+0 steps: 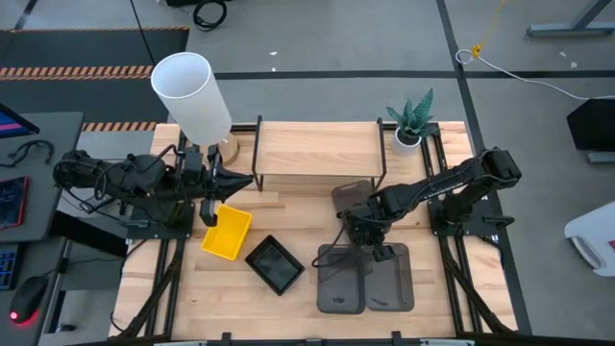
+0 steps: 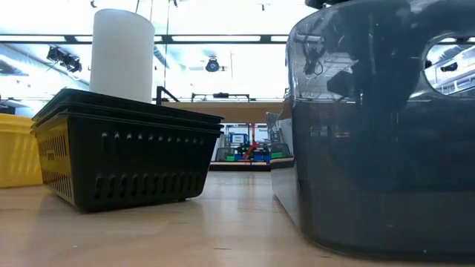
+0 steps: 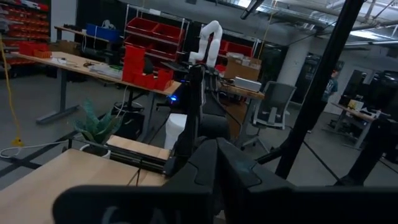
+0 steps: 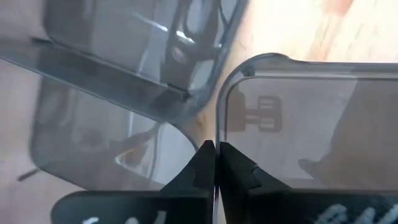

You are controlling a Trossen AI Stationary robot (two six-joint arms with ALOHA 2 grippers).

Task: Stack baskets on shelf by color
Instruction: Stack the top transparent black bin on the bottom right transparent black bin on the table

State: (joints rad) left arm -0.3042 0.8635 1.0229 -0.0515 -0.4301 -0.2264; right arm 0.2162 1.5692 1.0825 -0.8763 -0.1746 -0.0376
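Lower centre-right of the high view, the right claw (image 1: 370,252) is clamped on a grey basket (image 1: 389,281) rim touching its twin (image 1: 341,279); a thin pinch could slip or drag both. The left claw (image 1: 213,183), shut on nothing, waits at left.

A bright yellow basket (image 1: 226,232) and a black slotted basket (image 1: 275,263) sit on pale wood; three smoky grey translucent baskets (image 1: 364,278), a white cylinder (image 1: 191,92), a green plant (image 1: 412,117).

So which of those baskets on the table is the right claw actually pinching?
A dark grey basket, one of the three. The right gripper is shut on its rim; the yellow basket and black basket lie untouched.
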